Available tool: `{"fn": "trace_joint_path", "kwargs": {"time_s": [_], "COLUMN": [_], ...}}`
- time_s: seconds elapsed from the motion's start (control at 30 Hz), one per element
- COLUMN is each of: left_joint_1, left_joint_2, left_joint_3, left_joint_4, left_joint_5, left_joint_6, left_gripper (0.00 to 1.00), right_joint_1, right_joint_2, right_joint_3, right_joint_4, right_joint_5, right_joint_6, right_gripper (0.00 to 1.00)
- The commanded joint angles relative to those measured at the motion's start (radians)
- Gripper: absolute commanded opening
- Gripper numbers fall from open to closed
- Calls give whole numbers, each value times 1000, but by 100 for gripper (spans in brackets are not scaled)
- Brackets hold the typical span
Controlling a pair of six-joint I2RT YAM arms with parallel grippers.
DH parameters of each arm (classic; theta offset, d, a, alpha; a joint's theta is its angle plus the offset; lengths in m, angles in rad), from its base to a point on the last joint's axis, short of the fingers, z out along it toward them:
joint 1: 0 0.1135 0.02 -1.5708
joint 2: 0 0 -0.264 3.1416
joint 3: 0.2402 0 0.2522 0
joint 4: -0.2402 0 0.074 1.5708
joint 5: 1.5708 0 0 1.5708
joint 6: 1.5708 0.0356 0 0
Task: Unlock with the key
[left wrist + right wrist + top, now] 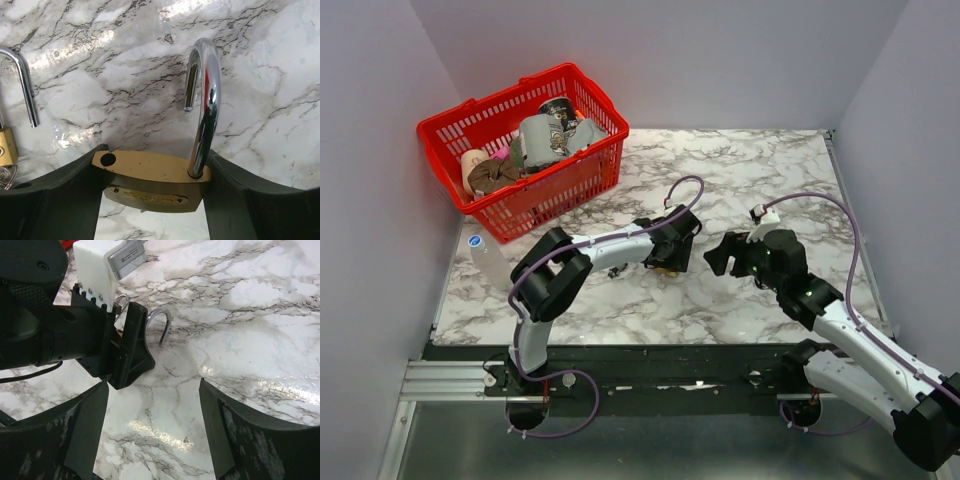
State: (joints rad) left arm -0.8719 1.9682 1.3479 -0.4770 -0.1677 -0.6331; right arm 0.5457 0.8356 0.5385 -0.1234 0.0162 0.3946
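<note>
Left claw (155,200) around padlock (150,172), shackle (207,100) sprung: wrist views.

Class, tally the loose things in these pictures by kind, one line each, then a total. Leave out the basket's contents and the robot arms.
Brass padlocks: 2 (gripped padlock, second padlock)
Red basket: 1
Clear bottle: 1
Bunch of keys: 1
Total: 5
</note>
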Motion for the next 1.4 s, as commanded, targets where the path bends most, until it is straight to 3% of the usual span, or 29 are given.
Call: {"fn": "trace_joint_path", "kwargs": {"time_s": [0.0, 0.33, 0.53, 1.13, 1.37], "left_joint_1": [4, 4, 2, -2, -48], "left_joint_2": [86, 90, 77, 26, -89], "left_joint_3": [-44, -35, -38, -50, -50], "left_joint_4": [-150, -161, -158, -150, -97], "left_joint_5": [23, 16, 7, -35, -154], "left_joint_6": [-2, 7, 7, -5, 16], "left_gripper": [43, 69, 77, 89, 97], "right_joint_1": [-4, -4, -4, -3, -4], "right_joint_2": [-24, -33, -44, -43, -55], "right_joint_3": [-21, -25, -26, -37, -41], "right_joint_4": [-24, -24, -24, -22, -13], "right_joint_5": [25, 13, 11, 5, -2], "right_joint_6": [9, 10, 10, 10, 3], "right_gripper": [81, 81, 81, 81, 81]}}
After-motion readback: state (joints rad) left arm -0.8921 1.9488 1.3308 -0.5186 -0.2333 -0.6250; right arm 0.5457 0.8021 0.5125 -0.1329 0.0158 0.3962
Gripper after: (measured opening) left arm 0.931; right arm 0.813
